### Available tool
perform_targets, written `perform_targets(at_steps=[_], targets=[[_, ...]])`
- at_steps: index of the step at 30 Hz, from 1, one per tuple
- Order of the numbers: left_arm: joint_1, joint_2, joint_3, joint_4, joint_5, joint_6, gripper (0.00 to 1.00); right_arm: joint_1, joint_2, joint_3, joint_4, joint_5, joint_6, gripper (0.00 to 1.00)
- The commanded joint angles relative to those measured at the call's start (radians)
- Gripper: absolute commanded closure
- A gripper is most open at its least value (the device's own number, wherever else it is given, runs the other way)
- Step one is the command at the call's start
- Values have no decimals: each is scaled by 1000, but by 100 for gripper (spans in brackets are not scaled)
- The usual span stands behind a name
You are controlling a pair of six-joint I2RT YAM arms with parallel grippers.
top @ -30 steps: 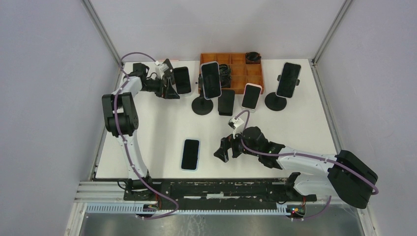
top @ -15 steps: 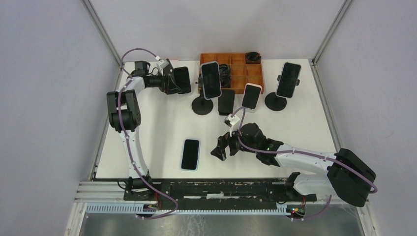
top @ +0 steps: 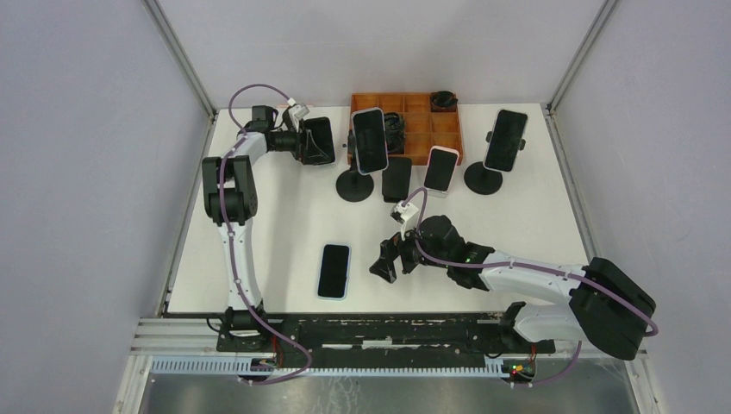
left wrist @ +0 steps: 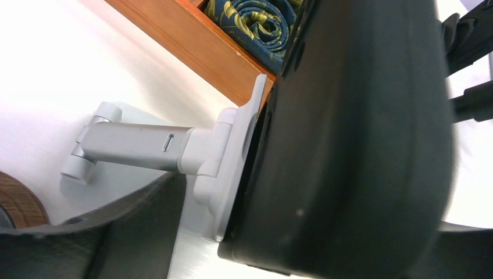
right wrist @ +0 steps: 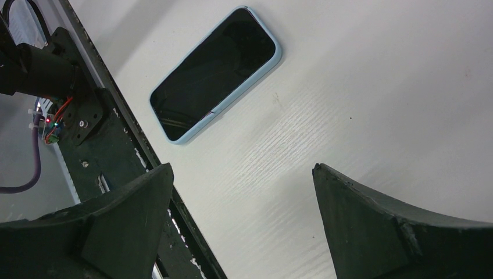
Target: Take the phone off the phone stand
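barely begun: phone (left wrist: 349,145) seated on its grey phone stand (left wrist: 139,145), left gripper (top: 309,143) around it, squeeze impossible to confirm; right gripper (right wrist: 242,174) spread wide, empty, well apart.

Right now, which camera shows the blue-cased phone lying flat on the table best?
Right wrist: the blue-cased phone appears large and whole, with its case edge clear. Top external shows it whole but small. Left wrist does not show it.

White arms (top: 526,278), black joints and jaws, purple cables (top: 256,86)
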Motion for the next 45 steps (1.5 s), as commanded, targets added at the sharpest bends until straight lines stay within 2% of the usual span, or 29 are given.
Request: perform_targets(at_steps=[1,3,6,8,10,16,23,26,29,34,35,41,45], targets=[[5,6,45,-3,40,41,29,-6,6,39,18,-9,-17,4],[5,8,49,-1,40,41,42,-7,9,39,19,-13,-16,4],[5,2,48,2,41,42,68,-7,8,39,20,-16,-15,5],[5,-7,42,2,42,46,88,-8,4,34,25,-16,-12,5],[5,-21,31,4,43,50,97,-8,0,31,29,-19,-9,5],[5,-84,-13,20,47,28,98,-7,-11,17,38,-25,-3,7],[2,-233,-107,-20,59,33,98,-7,-26,16,48,-34,1,8],[2,-298,-117,-164,65,112,98,-8,-37,18,56,-39,8,8],[2,-370,-123,-400,75,279,98,-7,-53,30,59,-56,15,8],[4,-455,-137,-1003,80,788,98,-8,-82,74,48,-96,31,8],[4,-482,-166,-1042,74,783,98,-7,-93,83,52,-102,34,8],[3,-771,-436,-1049,31,796,98,-7,-117,145,79,-141,63,8],[-14,-916,-485,-1049,51,716,98,-7,-113,174,156,-167,121,8]])
